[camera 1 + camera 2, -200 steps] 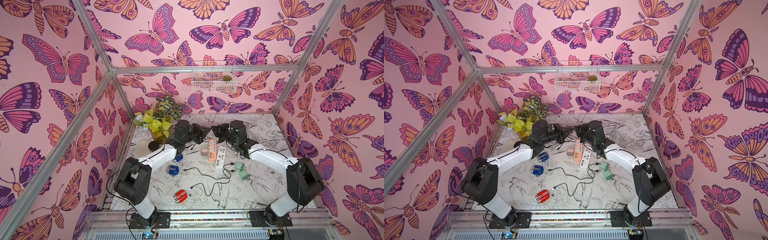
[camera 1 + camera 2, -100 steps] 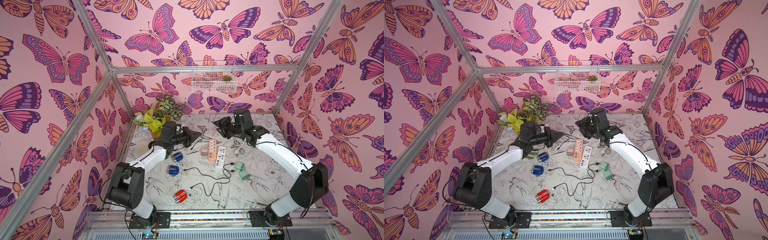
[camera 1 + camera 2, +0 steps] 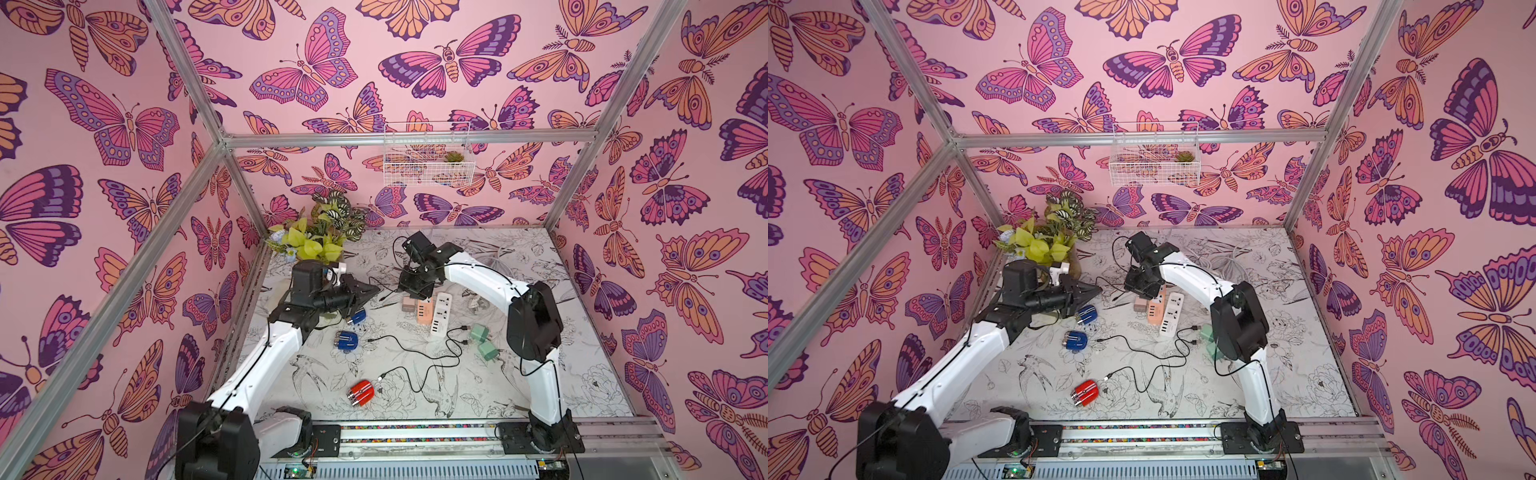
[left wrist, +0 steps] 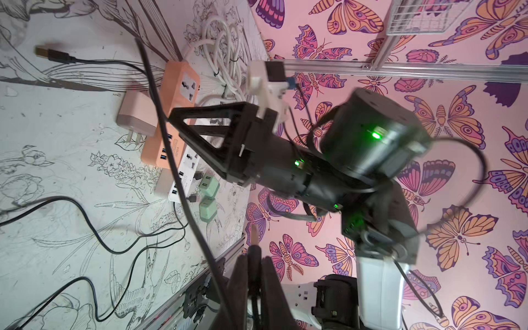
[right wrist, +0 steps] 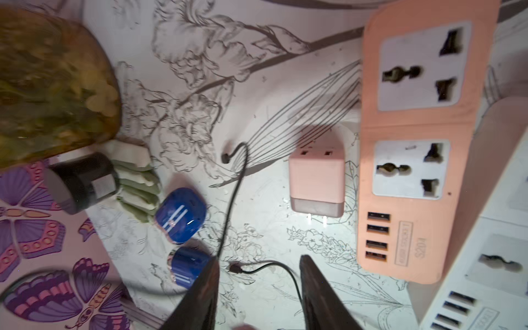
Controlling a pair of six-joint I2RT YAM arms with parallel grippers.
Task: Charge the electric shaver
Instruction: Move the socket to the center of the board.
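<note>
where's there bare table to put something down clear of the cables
Freest: the table strip between the right arm and the right wall, and the near edge between the red shaver and that arm's base. Crowded: the middle, where black cables, power strips, green adapters and blue shavers lie close together.

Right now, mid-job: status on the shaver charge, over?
Left jaws shut; right jaws open over pink charger. Red shaver on table, looks unplugged. Black cable loose under right jaws.

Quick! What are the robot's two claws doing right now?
Left gripper: closed; can't tell if it's holding anything.
Right gripper: open, holding nothing.
</note>
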